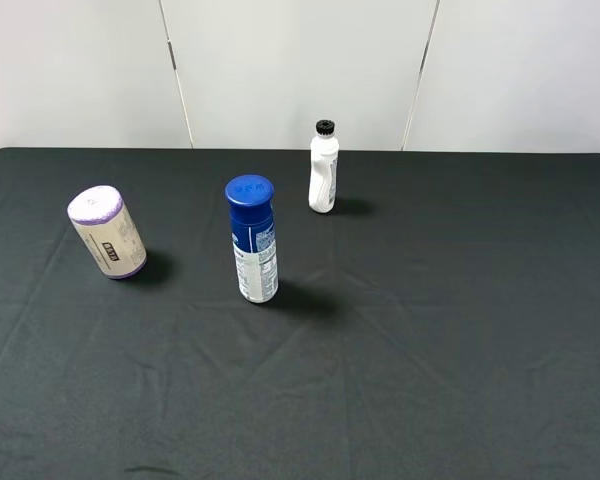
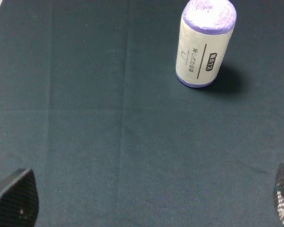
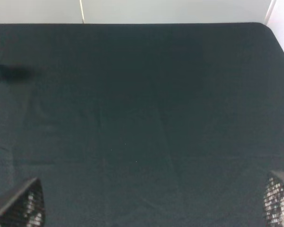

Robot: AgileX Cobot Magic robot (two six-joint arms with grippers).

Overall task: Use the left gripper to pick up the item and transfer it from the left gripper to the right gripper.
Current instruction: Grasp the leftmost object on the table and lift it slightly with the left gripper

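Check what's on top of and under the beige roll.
Nothing on top: the roll stands on end, its upper purple end bare. Under it lies the black tablecloth; the patch beneath its base is covered and can't be seen.

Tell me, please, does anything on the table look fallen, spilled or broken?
Nothing stands out. The beige roll, the blue-capped can and the white bottle all stand upright and apart from each other, with no spill around them. The black cloth shows only light creases.
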